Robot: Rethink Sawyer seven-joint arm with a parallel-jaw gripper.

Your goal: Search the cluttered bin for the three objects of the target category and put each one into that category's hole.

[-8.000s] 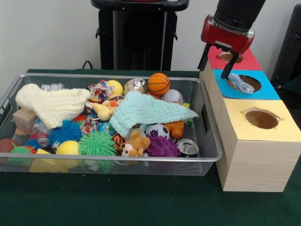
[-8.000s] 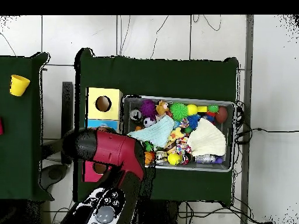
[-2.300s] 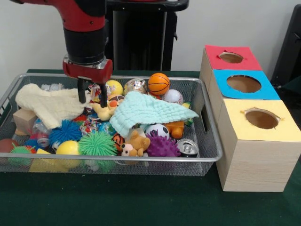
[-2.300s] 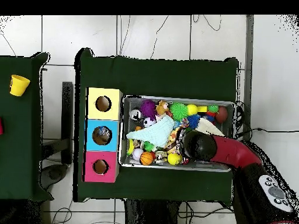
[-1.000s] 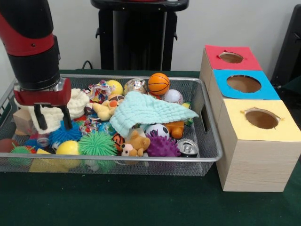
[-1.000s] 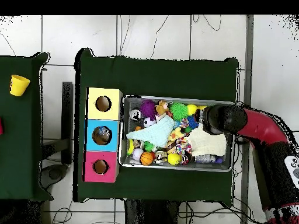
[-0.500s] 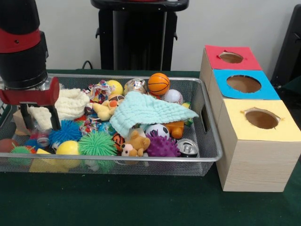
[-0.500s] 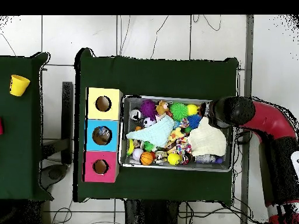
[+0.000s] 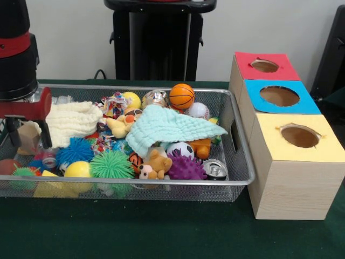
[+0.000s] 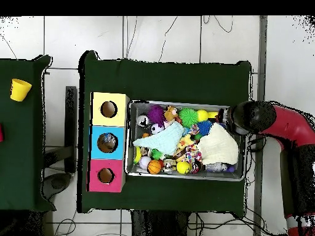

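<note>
The front view shows the claw (image 9: 27,132) at the left end of the wire bin (image 9: 237,162), its two black fingers spread apart and empty, straddling a wooden block (image 9: 28,137) beside the cream cloth (image 9: 73,120). Overhead, only the arm's dark wrist (image 10: 249,117) shows at the bin's edge, hiding the claw. That view looks straight into the yellow (image 10: 109,109), blue (image 10: 107,142) and red (image 10: 106,176) box holes on the green counter (image 10: 166,77).

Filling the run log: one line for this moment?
tool: open, empty, at bin end | cream cloth: beside it | blue-topped box: something in its hole
</note>
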